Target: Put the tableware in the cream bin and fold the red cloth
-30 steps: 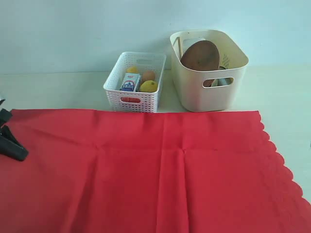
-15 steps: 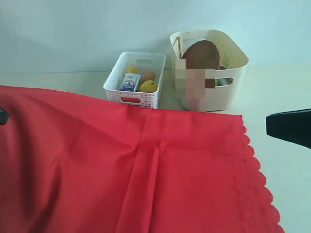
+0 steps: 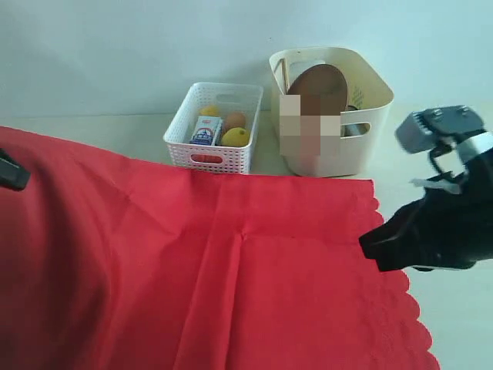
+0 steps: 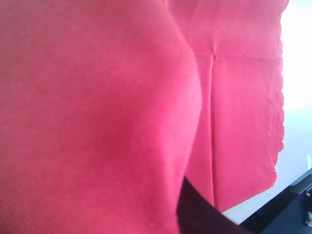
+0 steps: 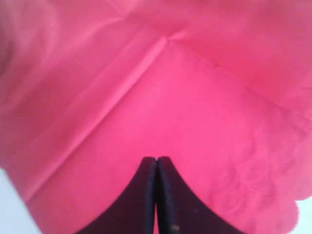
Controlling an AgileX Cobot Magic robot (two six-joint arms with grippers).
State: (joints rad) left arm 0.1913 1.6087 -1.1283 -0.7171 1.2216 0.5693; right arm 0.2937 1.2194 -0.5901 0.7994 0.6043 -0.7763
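Note:
The red cloth (image 3: 231,262) covers the table front, its left part lifted in a slope and its scalloped edge (image 3: 389,262) on the right. My left gripper (image 3: 12,174) shows at the far left edge, shut on the raised cloth. In the left wrist view the cloth (image 4: 97,112) drapes over the jaws, and one dark finger (image 4: 195,212) shows. My right gripper (image 3: 368,245) is shut and empty, its tip just over the scalloped edge, with the fingers (image 5: 156,161) pressed together above the cloth (image 5: 195,97). The cream bin (image 3: 377,91) at the back holds the brown plate (image 3: 320,83).
A white lattice basket (image 3: 208,158) with a lemon (image 3: 236,136) and other food stands left of the cream bin. Bare table (image 3: 454,154) lies right of the cloth, where the right arm (image 3: 447,216) hangs.
The cloth's left part has risen and the whole cloth has slid left. My right arm came in from the right and now hangs over the scalloped edge.

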